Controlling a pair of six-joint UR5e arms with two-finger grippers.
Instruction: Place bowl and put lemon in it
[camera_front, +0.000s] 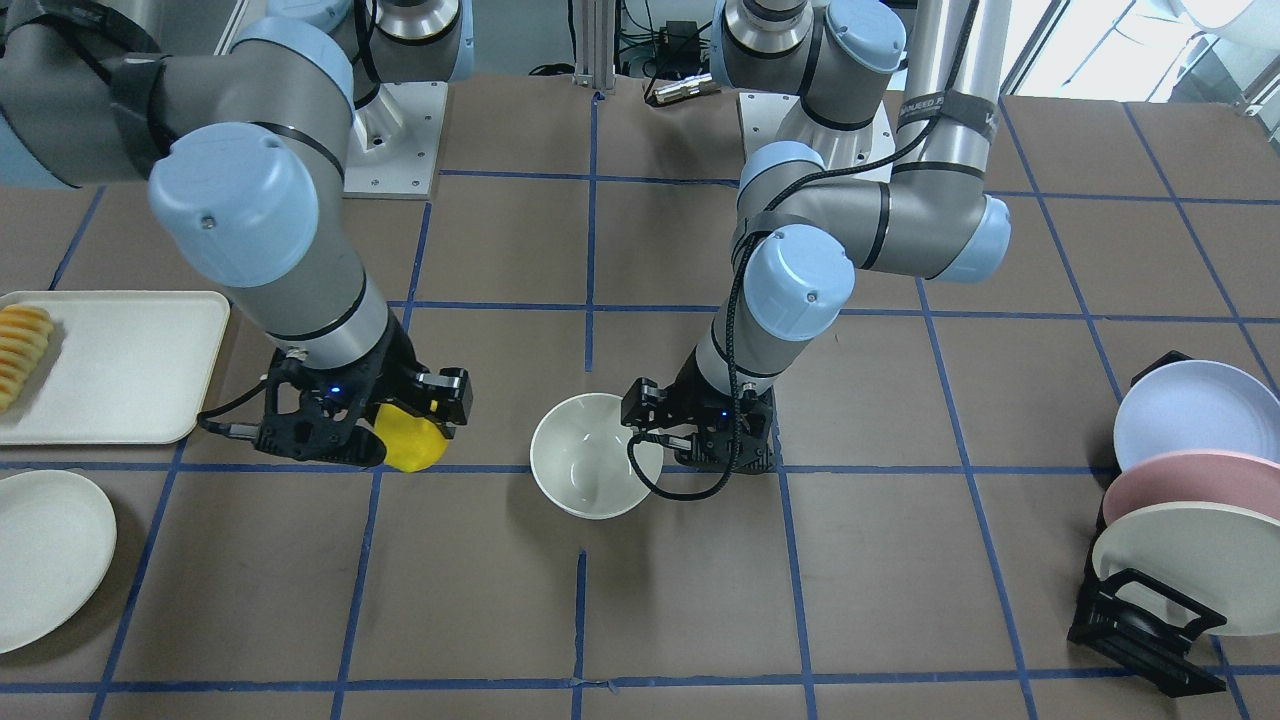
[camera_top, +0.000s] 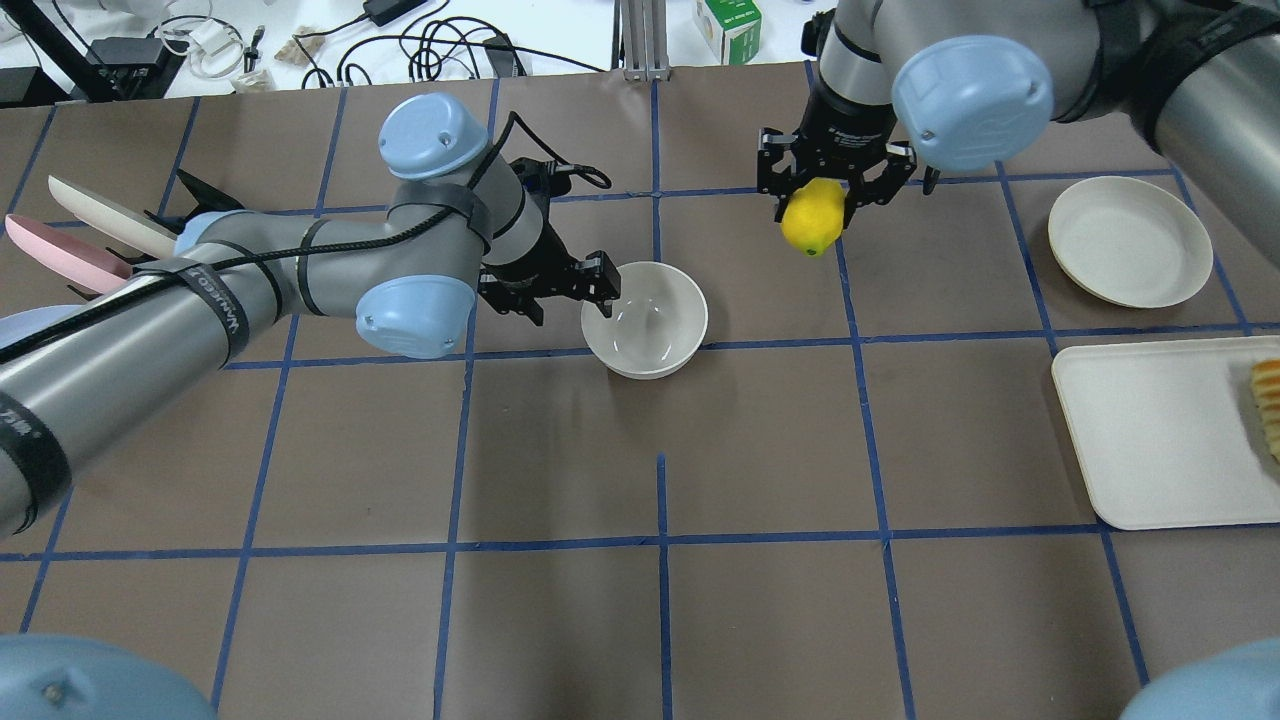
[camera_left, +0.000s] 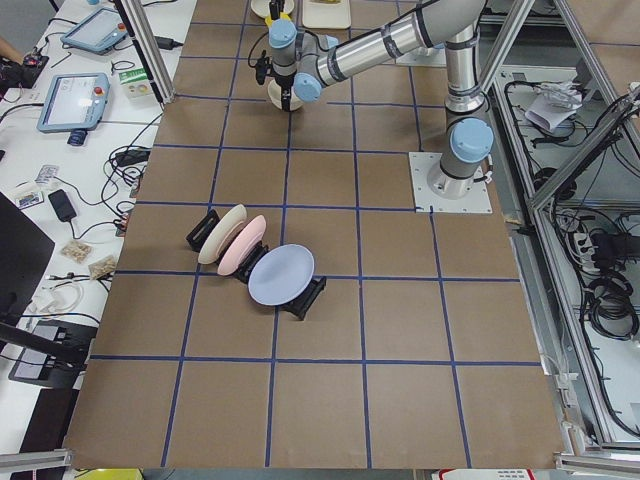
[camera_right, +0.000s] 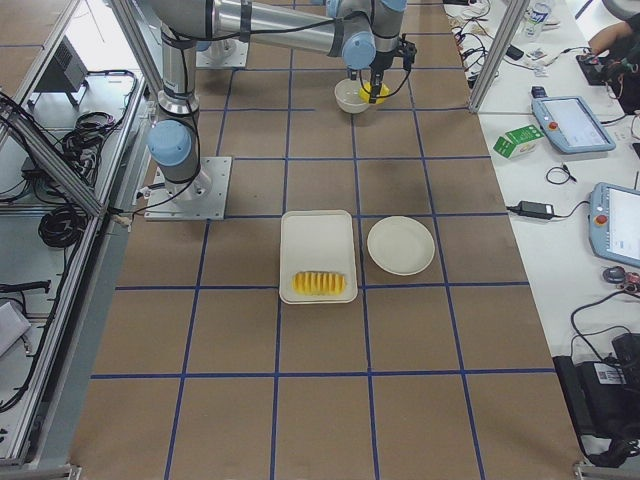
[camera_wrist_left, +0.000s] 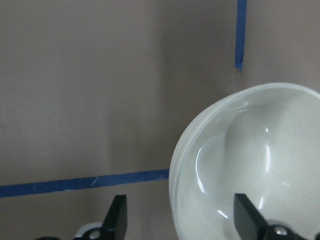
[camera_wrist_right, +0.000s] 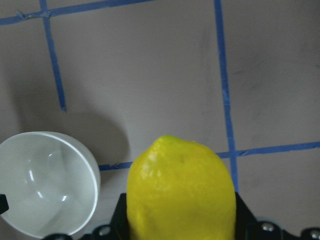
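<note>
The off-white bowl (camera_top: 650, 320) stands upright on the brown table near its middle; it also shows in the front view (camera_front: 590, 455). My left gripper (camera_top: 603, 292) is open beside it. In the left wrist view the bowl (camera_wrist_left: 250, 165) has one finger (camera_wrist_left: 117, 217) outside its rim and the other inside, well apart. My right gripper (camera_top: 815, 205) is shut on the yellow lemon (camera_top: 810, 230) and holds it above the table, apart from the bowl. In the right wrist view the lemon (camera_wrist_right: 180, 190) is to the right of the bowl (camera_wrist_right: 45, 185).
A flat off-white plate (camera_top: 1125, 240) and a cream tray (camera_top: 1150, 430) with sliced food (camera_top: 1265, 400) lie on the robot's right side. A black rack with upright plates (camera_front: 1180, 500) stands on the robot's left side.
</note>
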